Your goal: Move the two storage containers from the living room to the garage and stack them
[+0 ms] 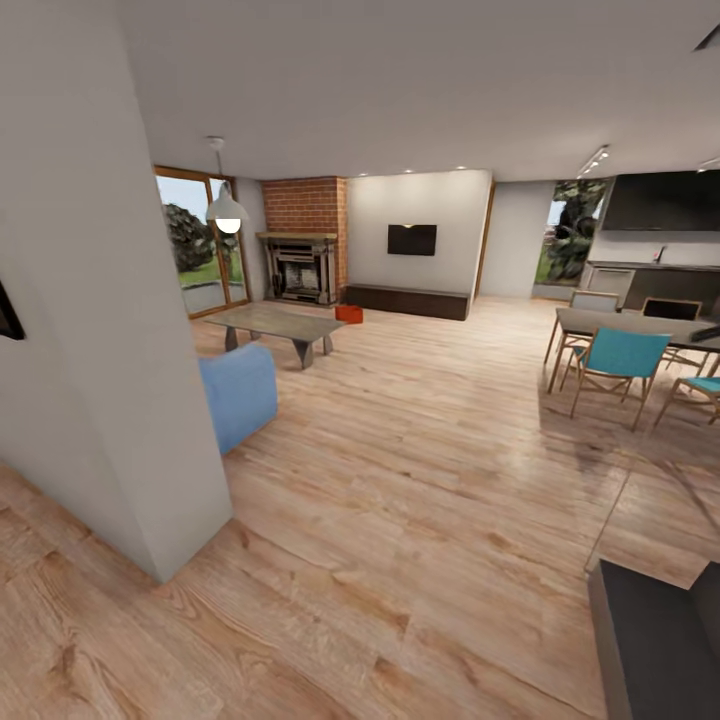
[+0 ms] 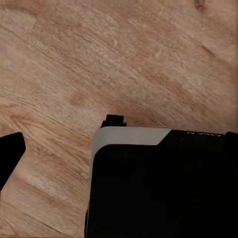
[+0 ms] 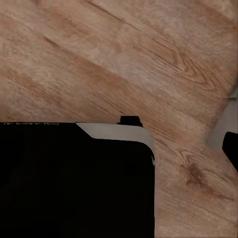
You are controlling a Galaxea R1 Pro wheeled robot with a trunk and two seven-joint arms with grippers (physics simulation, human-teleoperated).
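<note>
Storage container [image 1: 349,314], orange-red, sits far across the living room on the light wood-plank flooring [image 1: 420,500], just in front of the long dark low cabinet [image 1: 408,300] and right of the red-brick fireplace [image 1: 303,255]. Only one tub can be made out at this range; whether its twin is tucked behind it, I cannot tell. The coffee table [image 1: 275,325] stands nearer, the blue sofa [image 1: 238,392] nearer again on the left beside a white wall corner [image 1: 120,380], and the dining chairs [image 1: 620,365] on the right. The black wall screen [image 1: 412,239] hangs above the cabinet.

Both wrist cameras look down on plank floor and a dark robot body [image 2: 158,188]; black fingertips are visible at the edges, so I can tell that both end effectors are wide.

Judging by the look, that tub is thin-walled, rigid and light, probably smooth-sided. The best hold would likely be a pinch over the rim of a long wall, or one end effector on each short end to keep it level. For now there's a long drive ahead, steering between table and chairs.
</note>
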